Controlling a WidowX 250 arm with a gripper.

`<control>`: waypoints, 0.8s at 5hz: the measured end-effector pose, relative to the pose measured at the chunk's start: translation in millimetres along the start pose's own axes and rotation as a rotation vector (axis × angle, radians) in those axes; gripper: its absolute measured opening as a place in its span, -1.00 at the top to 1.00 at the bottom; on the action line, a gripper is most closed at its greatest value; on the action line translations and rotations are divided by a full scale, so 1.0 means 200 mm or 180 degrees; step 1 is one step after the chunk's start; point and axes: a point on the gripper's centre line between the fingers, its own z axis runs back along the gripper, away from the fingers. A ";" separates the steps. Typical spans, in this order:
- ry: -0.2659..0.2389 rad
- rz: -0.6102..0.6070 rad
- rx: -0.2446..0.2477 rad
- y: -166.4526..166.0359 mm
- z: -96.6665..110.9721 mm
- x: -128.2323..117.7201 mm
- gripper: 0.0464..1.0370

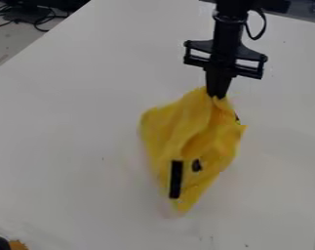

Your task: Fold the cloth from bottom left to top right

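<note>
Item: one yellow cloth with black markings, bunched over the middle of the white surface, upper edge pinched in the black gripper; best lowered gently toward top right before release.

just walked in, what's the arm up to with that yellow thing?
The black robot arm has a yellow cloth pinched by its top edge in the gripper, near the middle of the white table. The cloth is bunched and creased, narrowing to a point at its lower end, with dark marks on its lower part. The job is a bottom-left to top-right fold; no neat fold shows at this moment.
</note>
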 end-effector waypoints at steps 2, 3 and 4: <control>0.0011 -0.0079 -0.0189 -0.06 -0.08 0.00 0.59; -0.0007 -0.0015 -0.0231 -0.06 -0.11 -0.01 0.04; 0.0023 -0.0003 -0.0252 -0.06 -0.14 -0.04 -0.59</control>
